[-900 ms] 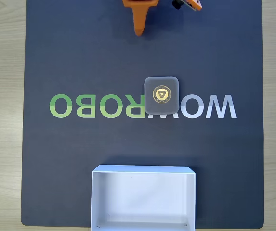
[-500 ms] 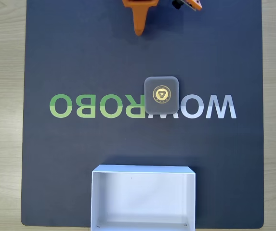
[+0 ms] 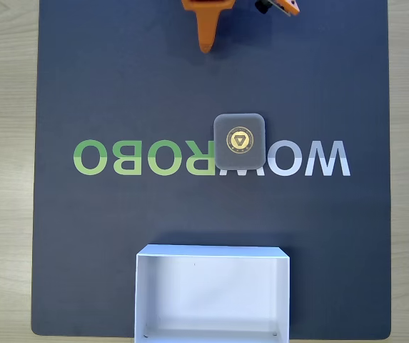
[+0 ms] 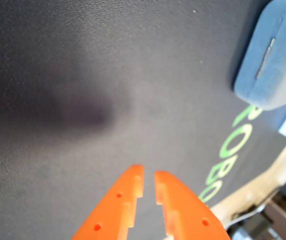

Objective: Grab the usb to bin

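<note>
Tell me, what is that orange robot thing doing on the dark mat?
An orange robot arm is keeping still, with a little grey square and a white box on the mat. The gripper hangs above the bare dark mat near its top edge in the fixed view, holding nothing, its jaws nearly together with a thin gap. The usb, the grey square with the gold emblem, lies flat over the printed letters in the middle, untouched. The bin sits empty at the mat's bottom edge.
</note>
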